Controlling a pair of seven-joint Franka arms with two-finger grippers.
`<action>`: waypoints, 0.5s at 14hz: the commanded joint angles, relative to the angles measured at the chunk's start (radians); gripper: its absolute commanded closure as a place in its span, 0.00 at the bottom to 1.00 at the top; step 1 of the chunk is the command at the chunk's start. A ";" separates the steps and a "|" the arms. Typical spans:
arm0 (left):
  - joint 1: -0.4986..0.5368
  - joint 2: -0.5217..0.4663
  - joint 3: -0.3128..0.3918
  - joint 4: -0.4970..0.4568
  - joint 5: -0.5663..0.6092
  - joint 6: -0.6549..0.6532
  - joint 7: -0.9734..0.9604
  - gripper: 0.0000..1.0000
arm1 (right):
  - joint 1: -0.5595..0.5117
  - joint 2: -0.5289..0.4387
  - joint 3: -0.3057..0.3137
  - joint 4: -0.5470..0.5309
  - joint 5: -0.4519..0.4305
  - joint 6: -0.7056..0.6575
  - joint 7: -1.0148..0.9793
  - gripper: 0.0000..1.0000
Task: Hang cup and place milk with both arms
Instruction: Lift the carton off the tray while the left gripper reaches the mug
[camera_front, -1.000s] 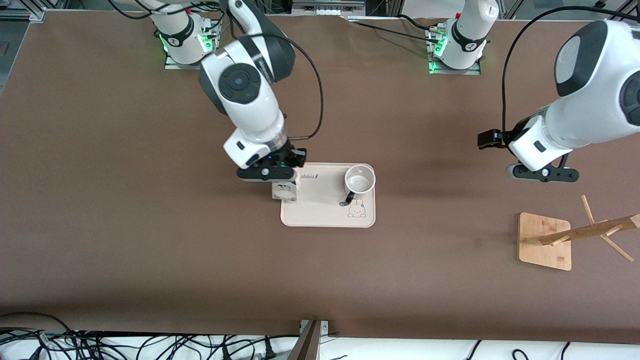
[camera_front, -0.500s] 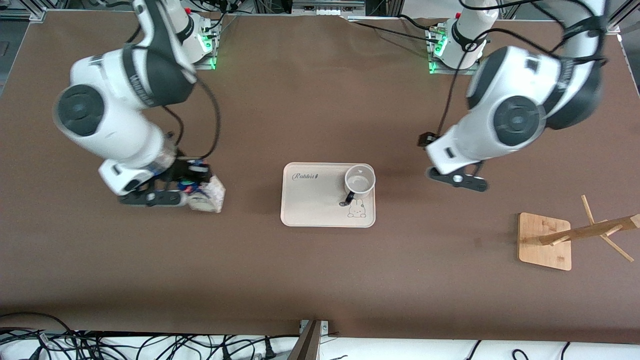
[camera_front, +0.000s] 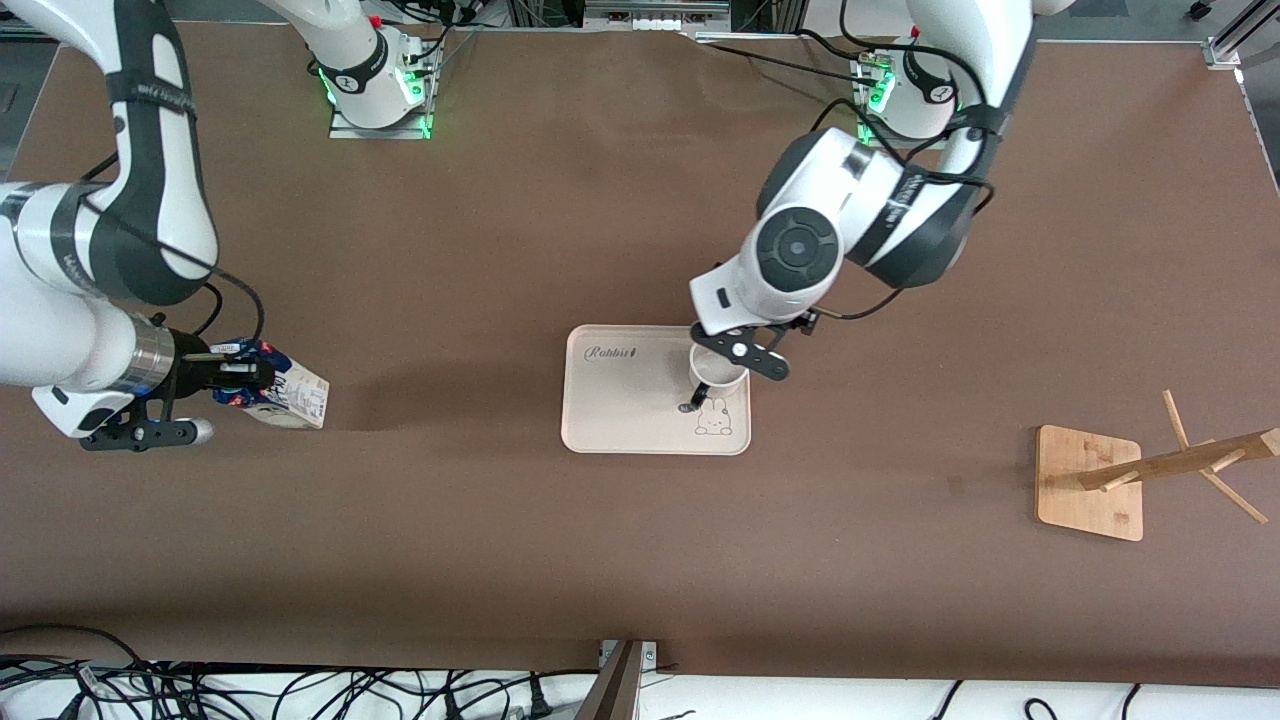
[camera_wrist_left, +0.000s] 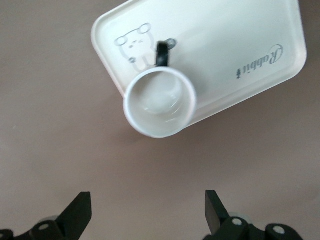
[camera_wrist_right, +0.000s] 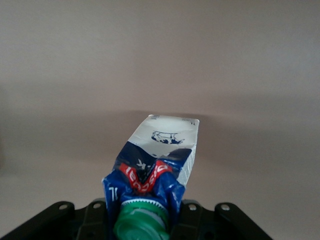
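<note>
The cup (camera_front: 714, 376), a white mug with a thin black handle, stands upright on the cream tray (camera_front: 620, 420) at the corner toward the left arm. My left gripper (camera_front: 742, 354) hovers over the cup's rim. In the left wrist view the cup (camera_wrist_left: 159, 102) sits on the tray (camera_wrist_left: 240, 45), and my left gripper (camera_wrist_left: 147, 212) is open and empty with its fingertips (camera_wrist_left: 80, 215) wide apart. My right gripper (camera_front: 238, 378) is shut on the milk (camera_front: 290, 397), holding it tilted over the table at the right arm's end. The right wrist view shows the milk (camera_wrist_right: 162, 150) gripped at its blue top by the green cap (camera_wrist_right: 142, 222).
A wooden cup rack (camera_front: 1090, 483) with slanted pegs stands at the left arm's end of the table, nearer the front camera than the tray. Cables lie along the table's front edge. The tray bears a rabbit drawing (camera_front: 712, 420).
My right gripper lifted the milk off the tray and carried it toward the right arm's end. My left gripper swung from near the rack to over the cup.
</note>
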 joint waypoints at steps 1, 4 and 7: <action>-0.047 0.067 0.016 0.043 -0.003 0.085 0.004 0.00 | -0.020 -0.018 0.009 -0.133 0.043 0.119 -0.074 0.73; -0.086 0.106 0.016 0.043 -0.002 0.136 -0.011 0.00 | -0.026 -0.012 0.009 -0.179 0.043 0.153 -0.111 0.73; -0.102 0.132 0.021 0.042 0.009 0.151 -0.033 0.00 | -0.026 -0.012 0.009 -0.234 0.043 0.192 -0.137 0.51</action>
